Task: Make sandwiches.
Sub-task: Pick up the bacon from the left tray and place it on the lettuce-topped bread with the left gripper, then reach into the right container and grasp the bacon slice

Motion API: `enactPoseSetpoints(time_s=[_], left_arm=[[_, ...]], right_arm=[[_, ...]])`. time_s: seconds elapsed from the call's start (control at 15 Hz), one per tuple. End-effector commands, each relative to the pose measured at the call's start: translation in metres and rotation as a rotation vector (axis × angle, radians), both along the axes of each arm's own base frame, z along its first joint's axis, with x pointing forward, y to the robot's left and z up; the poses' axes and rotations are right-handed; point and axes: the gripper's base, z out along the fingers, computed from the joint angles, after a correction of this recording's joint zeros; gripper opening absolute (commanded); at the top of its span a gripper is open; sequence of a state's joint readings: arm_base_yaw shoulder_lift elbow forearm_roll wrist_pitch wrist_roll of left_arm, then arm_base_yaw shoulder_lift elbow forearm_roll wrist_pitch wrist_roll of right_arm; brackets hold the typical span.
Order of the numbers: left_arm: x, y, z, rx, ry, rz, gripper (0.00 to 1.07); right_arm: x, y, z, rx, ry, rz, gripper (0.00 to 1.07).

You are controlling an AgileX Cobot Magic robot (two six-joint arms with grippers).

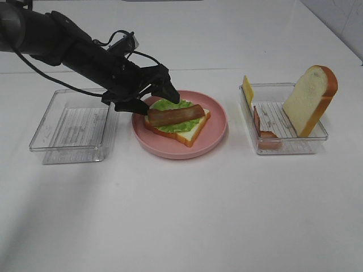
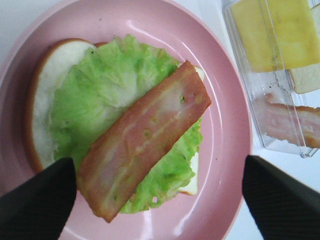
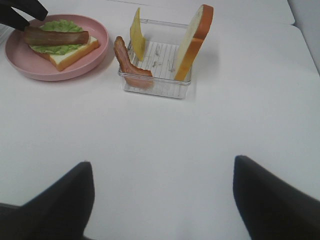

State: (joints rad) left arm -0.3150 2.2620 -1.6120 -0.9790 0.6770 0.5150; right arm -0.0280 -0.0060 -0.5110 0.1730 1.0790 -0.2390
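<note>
Open sandwich (image 1: 177, 120) on the pink plate (image 1: 215, 129); both arms' jaws wide, nothing held.
Your left wrist view shows what the high one hides: the left gripper (image 2: 160, 200) has its fingers (image 2: 40, 200) flanking the bacon strip (image 2: 145, 140), which lies on lettuce (image 2: 100, 90) and a bread slice (image 2: 55, 75). Only its own view shows the right gripper (image 3: 165, 200). At the plate's 3 o'clock a clear tray (image 1: 283, 148) holds a standing bread slice (image 1: 309, 99), cheese slice (image 1: 248, 89) and second bacon strip (image 1: 264, 133); another tray (image 1: 68, 152) sits at 9.

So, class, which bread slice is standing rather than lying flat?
The bread slice in the right clear tray stands on edge; the other slice lies flat on the pink plate under lettuce.
</note>
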Motion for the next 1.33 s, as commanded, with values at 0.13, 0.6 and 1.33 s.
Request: enactPoseSetpoints(time_s=[0.13, 0.6, 1.33], left_arm=[[-0.004, 0.007, 0.039, 0.102, -0.130, -0.074, 0.90], [-0.047, 0.046, 0.132, 0.426, -0.123, -0.091, 0.90], [-0.170, 0.095, 0.206, 0.539, 0.037, -0.019, 0.90]], right_arm=[[-0.001, 0.000, -0.001, -0.001, -0.012, -0.004, 0.73], [-0.001, 0.000, -0.001, -0.001, -0.012, -0.004, 0.73], [-0.001, 0.000, -0.001, -0.001, -0.012, -0.004, 0.73]])
